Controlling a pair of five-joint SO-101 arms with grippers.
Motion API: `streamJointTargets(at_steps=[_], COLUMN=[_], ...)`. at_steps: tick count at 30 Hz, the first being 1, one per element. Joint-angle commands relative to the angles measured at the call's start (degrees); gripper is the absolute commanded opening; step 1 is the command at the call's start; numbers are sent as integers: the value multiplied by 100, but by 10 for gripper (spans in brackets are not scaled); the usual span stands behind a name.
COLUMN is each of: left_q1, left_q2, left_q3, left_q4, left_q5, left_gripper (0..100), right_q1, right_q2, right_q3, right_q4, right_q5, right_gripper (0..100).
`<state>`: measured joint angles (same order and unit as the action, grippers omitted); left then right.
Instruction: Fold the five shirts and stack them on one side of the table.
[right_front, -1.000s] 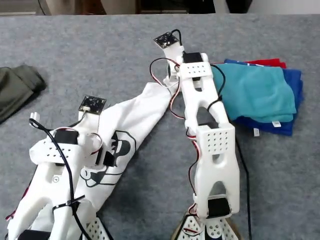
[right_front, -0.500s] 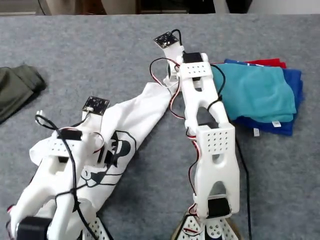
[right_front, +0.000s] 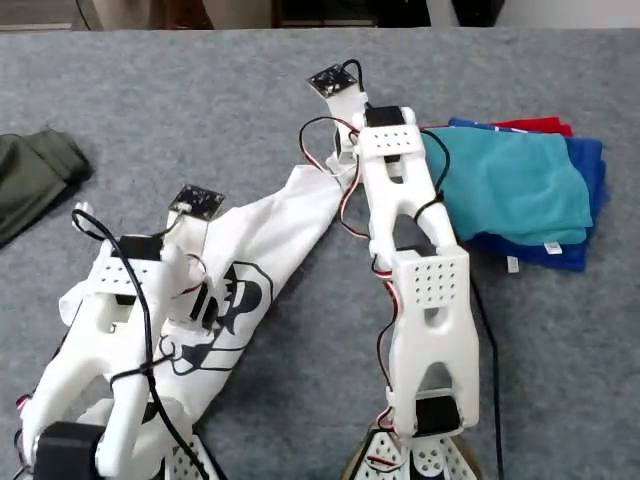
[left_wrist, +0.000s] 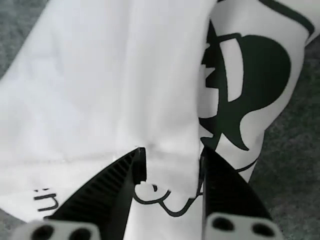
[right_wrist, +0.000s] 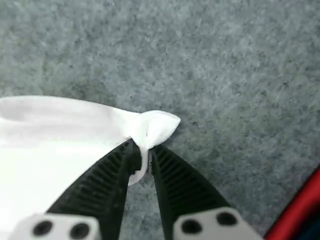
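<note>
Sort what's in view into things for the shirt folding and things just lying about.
For the job: white shirt, its corner pinched in the right gripper; teal shirt, blue shirt and red shirt, stacked; green shirt.
Just there: grey table cover; arm cables.

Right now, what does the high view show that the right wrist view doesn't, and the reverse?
The high view adds the dark green shirt at the table's edge, the folded teal shirt, and the black print on the white shirt. The right wrist view adds a close look at the right gripper, closed on a pinched corner of that shirt. Both share the white shirt and the grey table.
</note>
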<state>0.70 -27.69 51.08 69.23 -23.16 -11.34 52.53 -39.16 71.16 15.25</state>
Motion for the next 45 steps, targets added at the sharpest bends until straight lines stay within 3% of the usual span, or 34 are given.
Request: streamJointTargets(at_steps=[1, 9, 14, 18, 25, 34, 45], left_q1=[18, 457, 818, 809, 791, 791, 791], left_q2=[-321, -409, -409, -365, -374, -426, -374], left_q3=[-255, 220, 369, 536, 686, 281, 580], left_q4=[141, 88, -308, -686, -659, 141, -422], left_q5=[-44, 18, 527, 615, 589, 580, 615], left_gripper=[182, 182, 182, 182, 181, 181, 181], right_q1=[75, 75, 75, 75, 75, 75, 84], right_q2=[-22, -22, -22, -22, -22, -22, -22], right_q3=[-163, -163, -163, -163, -163, -163, -163], right_q4=[-88, -88, -88, -88, -88, -88, -88], right_q5=[-53, -53, -53, -53, -53, -53, -53], right_gripper=[2, 2, 2, 2, 2, 2, 2])
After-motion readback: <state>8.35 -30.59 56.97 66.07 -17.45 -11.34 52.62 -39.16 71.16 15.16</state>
